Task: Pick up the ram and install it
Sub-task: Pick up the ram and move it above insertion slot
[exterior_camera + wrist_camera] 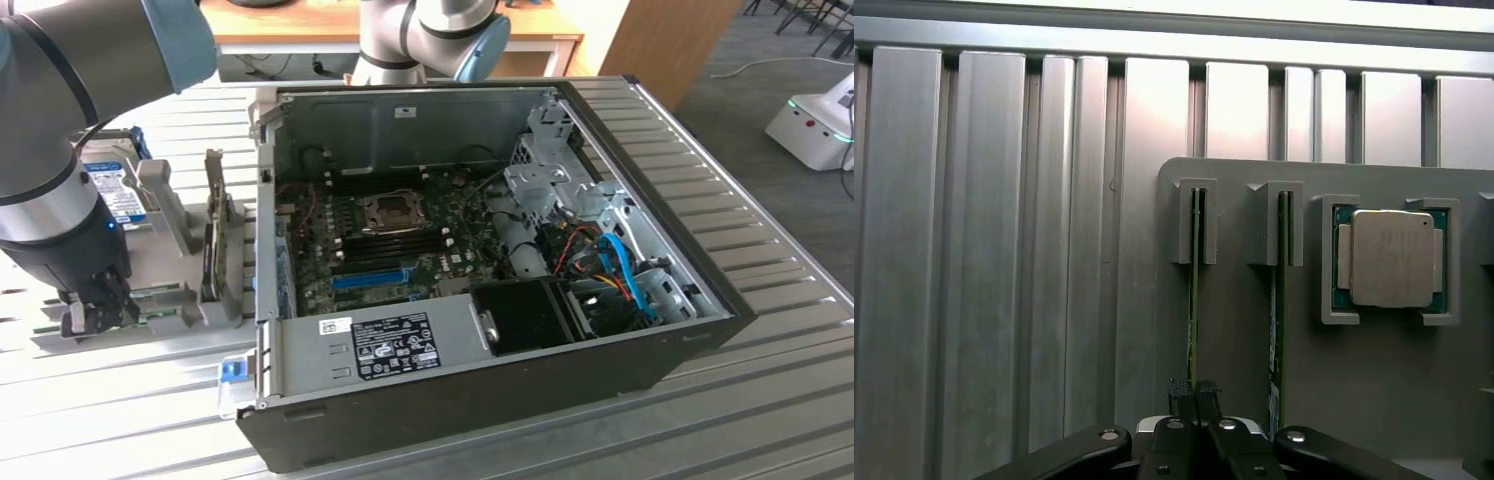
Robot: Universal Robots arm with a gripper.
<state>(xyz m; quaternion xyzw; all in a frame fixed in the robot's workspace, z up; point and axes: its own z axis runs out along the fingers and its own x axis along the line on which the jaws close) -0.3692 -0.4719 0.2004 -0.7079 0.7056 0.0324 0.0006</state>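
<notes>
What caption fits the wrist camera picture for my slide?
Jaws closed on a thin ram stick standing edge-on in its grey holder, beside a processor chip.

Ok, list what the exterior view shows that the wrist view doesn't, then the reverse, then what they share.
Exterior view adds: the open computer case, its motherboard, the hard drive with a blue label, and the robot arm.
Wrist view adds: the ram standing edge-on in its slot with the hand shut on its edge, a second stick in the next slot, and a processor chip in its cradle.
Shared: the hand, the grey holder and the ridged metal table.
</notes>
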